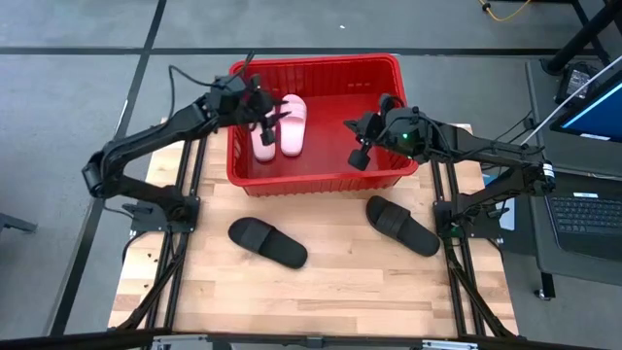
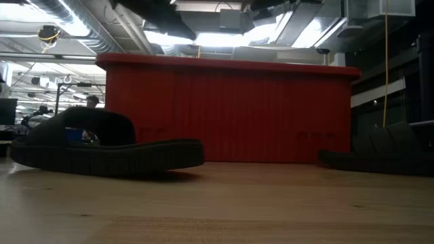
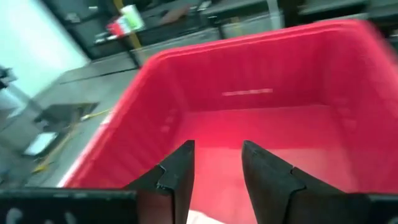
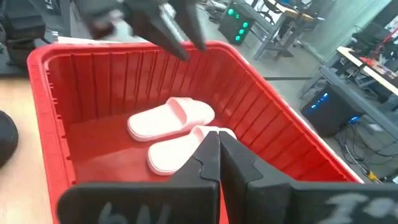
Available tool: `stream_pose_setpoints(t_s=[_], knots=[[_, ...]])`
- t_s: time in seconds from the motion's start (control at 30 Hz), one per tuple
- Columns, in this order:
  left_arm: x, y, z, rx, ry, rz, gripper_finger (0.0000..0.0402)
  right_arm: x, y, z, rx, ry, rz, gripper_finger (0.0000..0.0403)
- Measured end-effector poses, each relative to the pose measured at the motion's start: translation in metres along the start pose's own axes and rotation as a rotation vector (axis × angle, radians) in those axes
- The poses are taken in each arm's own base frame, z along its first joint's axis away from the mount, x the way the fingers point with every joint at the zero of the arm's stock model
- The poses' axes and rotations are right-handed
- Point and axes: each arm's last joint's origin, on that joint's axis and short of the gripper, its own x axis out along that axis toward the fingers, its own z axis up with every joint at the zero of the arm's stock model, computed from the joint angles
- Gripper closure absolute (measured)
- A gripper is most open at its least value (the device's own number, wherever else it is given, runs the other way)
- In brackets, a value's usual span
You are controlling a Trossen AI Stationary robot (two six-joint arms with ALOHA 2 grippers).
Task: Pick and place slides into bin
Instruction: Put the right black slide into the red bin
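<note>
Above the left half of the bin (image 1: 316,180), the left gripper (image 1: 264,124) is seen with its jaws released and nothing between them, just over the two pink slides (image 1: 280,126). Above the bin's right half, toward three o'clock, the right gripper (image 1: 362,148) hangs with its jaws clenched together on nothing, as the right wrist view shows.

Several risks can be judged from this. Both arms are reached over the same bin, so a collision could be caused if they are drawn back across each other, or if one crosses to the other's side for a slide. The near wall could be struck by either gripper if it is brought out low toward six o'clock, and the bin could then be pushed along the table (image 1: 321,301). The pink pair could be caught and dragged if the left jaws are lowered any further.

Inside the bin, both pink slides are lying side by side, touching, near the left wall at about ten o'clock, straps up; the rest of the red floor is bare. Outside it, the two black slides are not yet placed: one black slide (image 1: 267,242) is lying on the table at about seven o'clock from the bin, the other black slide (image 1: 401,225) at about five o'clock, well apart from each other and both near the front wall. A flat, low slide could be missed or pinched badly if the jaws are brought down off its strap.
</note>
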Motion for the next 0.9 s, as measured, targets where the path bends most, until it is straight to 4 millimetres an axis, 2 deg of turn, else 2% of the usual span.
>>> stream_pose_setpoints(t_s=[0.23,0.5,0.73,0.9], knots=[[-0.018,-0.01,0.0,-0.047,0.013,-0.156,0.0297,0.0,0.0,0.0,0.001,0.002,0.002,0.0399],[-0.022,-0.023,0.007,-0.102,-0.073,-0.369,0.0329,0.0,0.002,0.0,-0.002,-0.009,0.054,0.0399],[-0.022,-0.035,0.017,-0.04,-0.136,-0.409,0.0359,0.0,0.003,-0.001,-0.06,-0.011,0.091,0.0399],[-0.022,-0.043,0.019,0.016,-0.153,-0.437,0.0385,-0.001,0.007,-0.004,-0.076,0.003,0.189,0.0399]])
